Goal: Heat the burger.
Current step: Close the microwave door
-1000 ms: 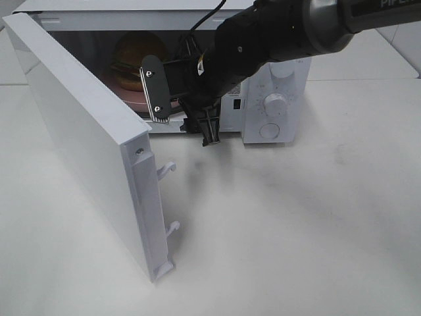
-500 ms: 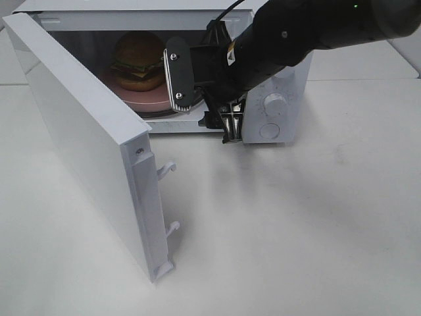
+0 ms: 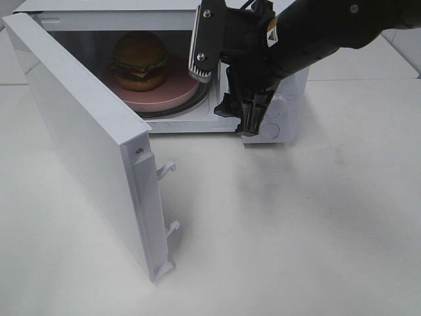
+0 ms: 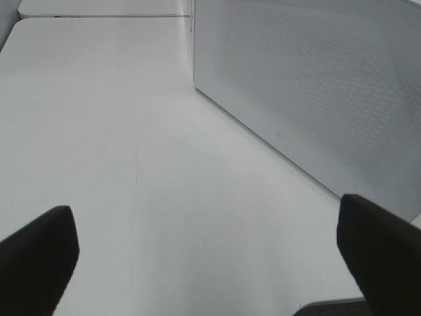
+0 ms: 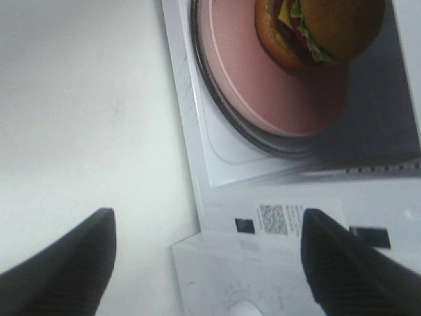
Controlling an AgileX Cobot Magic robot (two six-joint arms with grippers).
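Now the burger sits on a pink plate inside the microwave, whose door stands wide open. The right gripper hovers just in front of the opening, beside the plate, its jaws spread apart and holding nothing. The left gripper hangs above the white table, jaws likewise wide apart and empty, near a white dotted panel.

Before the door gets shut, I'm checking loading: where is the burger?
The burger sits on the pink plate inside the open microwave, upper left in the exterior high view, left of the right gripper.
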